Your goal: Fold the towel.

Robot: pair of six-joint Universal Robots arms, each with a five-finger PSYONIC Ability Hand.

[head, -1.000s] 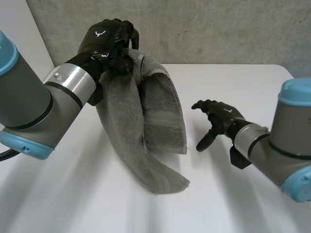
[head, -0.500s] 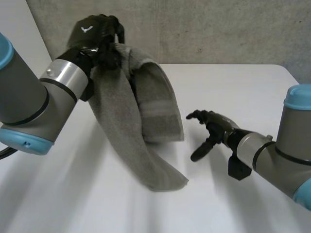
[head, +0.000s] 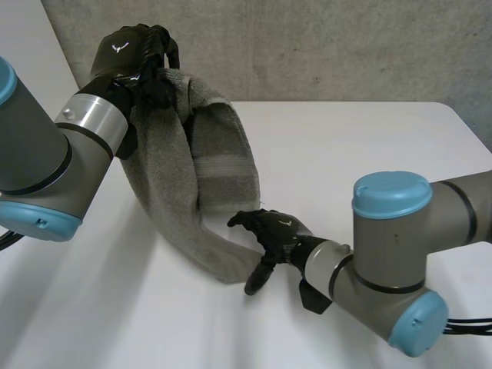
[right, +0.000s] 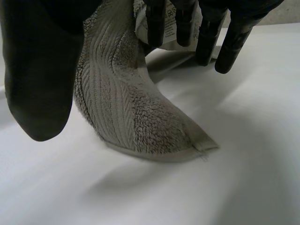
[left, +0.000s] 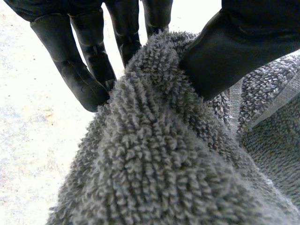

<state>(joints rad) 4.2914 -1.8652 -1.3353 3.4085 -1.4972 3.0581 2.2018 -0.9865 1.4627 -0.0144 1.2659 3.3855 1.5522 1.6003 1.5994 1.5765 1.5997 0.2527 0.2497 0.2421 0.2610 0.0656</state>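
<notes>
left hand (head: 127,54) pinches the raised towel (head: 161,177), fingertips (left: 91,91) partly sunk in pile.

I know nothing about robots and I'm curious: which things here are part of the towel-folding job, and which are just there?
In the job:
towel
left hand, pinching its top
right hand, open at its lower corner

Just there:
white table
grey wall

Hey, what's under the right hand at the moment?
The towel's lower corner, hanging just above the table between the right hand's thumb and open fingers. The patch of table right beneath that corner is hidden by the cloth.
</notes>
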